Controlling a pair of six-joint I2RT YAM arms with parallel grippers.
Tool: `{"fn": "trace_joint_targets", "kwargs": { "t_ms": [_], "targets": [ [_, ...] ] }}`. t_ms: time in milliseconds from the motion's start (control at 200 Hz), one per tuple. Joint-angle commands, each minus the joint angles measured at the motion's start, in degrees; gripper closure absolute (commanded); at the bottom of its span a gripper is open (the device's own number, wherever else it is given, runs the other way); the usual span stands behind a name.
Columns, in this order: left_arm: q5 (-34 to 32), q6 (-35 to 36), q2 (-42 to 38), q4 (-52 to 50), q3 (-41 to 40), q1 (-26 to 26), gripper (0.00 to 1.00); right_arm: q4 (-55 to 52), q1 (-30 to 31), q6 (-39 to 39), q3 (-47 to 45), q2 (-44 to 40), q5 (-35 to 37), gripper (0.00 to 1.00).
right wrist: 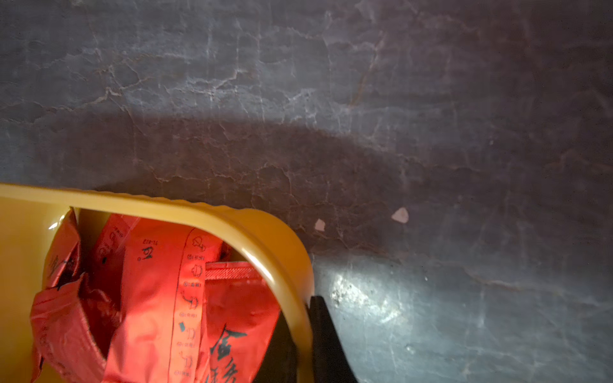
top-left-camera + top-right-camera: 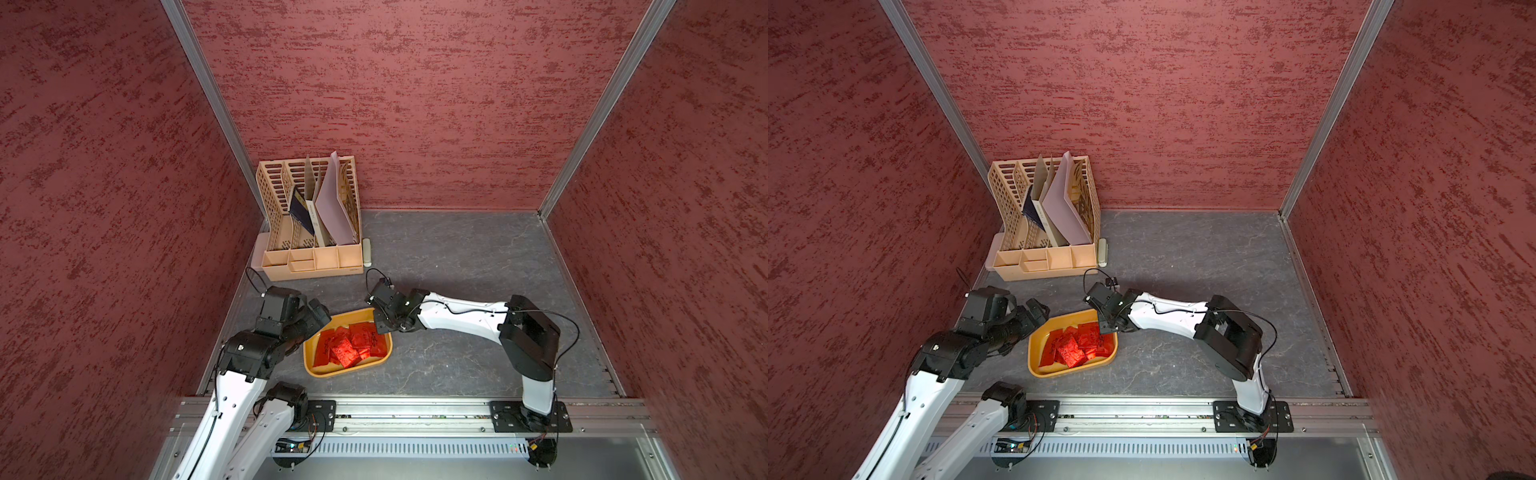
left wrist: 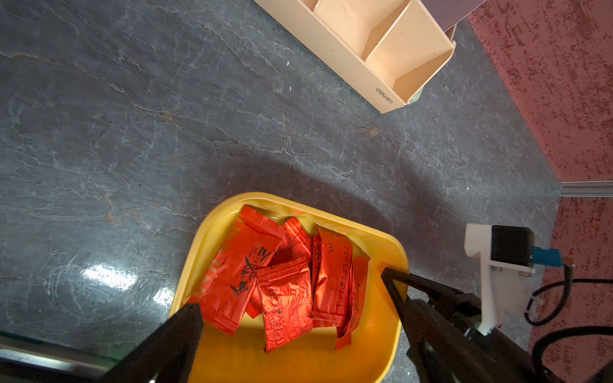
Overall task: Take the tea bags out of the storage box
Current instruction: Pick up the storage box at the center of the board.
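The mustard-yellow storage box (image 2: 328, 374) (image 2: 1059, 372) sits on the grey tabletop near the front left. Several red foil tea bags (image 2: 349, 345) (image 2: 1077, 345) lie piled inside it. My right gripper (image 2: 381, 328) (image 1: 300, 310) is shut on the box's rim (image 1: 232, 219) at its far right corner, one finger inside and one outside. The tea bags (image 1: 159, 291) lie just beside the inner finger. My left gripper (image 2: 322, 318) (image 3: 290, 290) hangs open over the box's left end, its fingers spread wide around the tea bags (image 3: 285, 298) and the box (image 3: 298, 361). It holds nothing.
A beige slotted file rack (image 2: 309, 216) with papers and a booklet stands at the back left against the wall. A small pale object (image 2: 367, 251) lies at its right side. Red walls close in three sides, and a metal rail (image 2: 415, 411) runs along the front.
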Motion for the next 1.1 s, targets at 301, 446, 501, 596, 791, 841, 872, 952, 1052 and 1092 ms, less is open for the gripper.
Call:
{"fn": "trace_joint_targets", "kwargs": {
  "t_ms": [301,446,501,596,791,841,872,952,1052,1092],
  "targets": [
    [-0.14,11.43,17.23,0.99,10.12,4.45,0.0,10.81,-11.99,-2.05,6.18,6.25,-11.28,1.0],
    [-0.46,14.33,25.3,2.22,10.41,7.94,0.0,12.52,-14.35,-3.44,8.4,8.66,-14.77,1.0],
    [-0.21,15.27,27.78,2.33,10.55,8.32,0.0,13.0,-14.88,-3.67,8.54,9.1,-15.75,1.0],
    [-1.88,16.32,31.28,3.55,10.52,8.44,0.03,13.6,-15.17,-4.61,8.03,9.32,-16.76,1.0],
    [-3.68,19.12,37.4,4.56,11.56,7.2,0.11,13.14,-15.26,-6.71,7.77,8.68,-17.32,1.0],
    [-5.23,19.85,38.99,3.92,12.39,7.04,0.14,12.68,-15.25,-7.38,7.77,8.57,-17.14,1.0],
    [-6.01,20.49,39.88,3.56,12.77,6.81,0.16,12.36,-15.3,-7.55,7.68,8.32,-16.9,1.0],
    [-8.09,21.48,41.37,2.28,14.0,6.27,0.22,11.9,-15.24,-8.26,7.6,7.98,-16.64,1.0],
    [-10.41,22.74,42.15,1.6,14.96,4.67,0.31,11.45,-15.25,-8.94,7.68,7.69,-16.29,1.0],
    [-10.71,23.24,42.75,1.43,15.25,4.42,0.36,11.27,-15.26,-9.08,7.82,7.62,-16.24,1.0]
  ]
}}
